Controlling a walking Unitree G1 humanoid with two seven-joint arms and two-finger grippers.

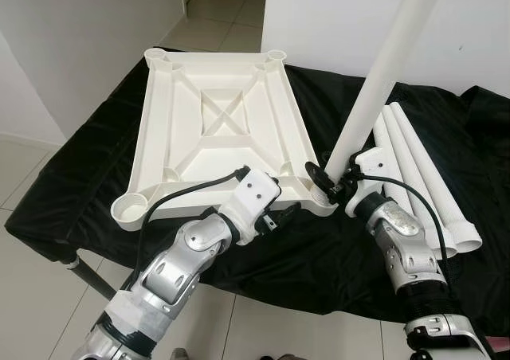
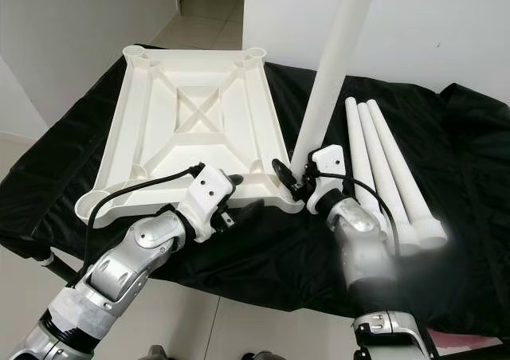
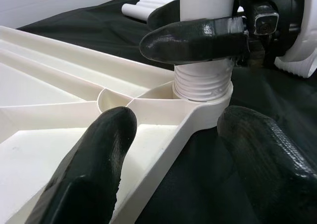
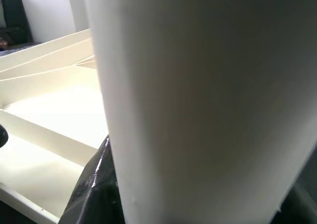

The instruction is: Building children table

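Note:
A white children's tabletop [image 1: 151, 121] lies upside down on the black-covered table, ribs up. My right gripper [image 1: 329, 181] is shut on a white table leg [image 1: 382, 65]. The leg stands almost upright, leaning slightly right. Its threaded end [image 3: 203, 83] sits in the near right corner socket. The leg [image 4: 198, 95] shows close up in the right wrist view. My left gripper [image 1: 285, 213] is open, low at the tabletop's near edge just left of that corner. The rim passes between its fingers [image 3: 94, 169], untouched.
Three spare white legs [image 1: 422, 177] lie side by side on the black cloth [image 1: 80, 161] to the right. Open corner sockets sit near left [image 1: 131, 209] and at the far corners [image 1: 275, 55]. A white wall [image 1: 319, 17] stands behind; tiled floor [image 1: 24, 296] lies below the table's front edge.

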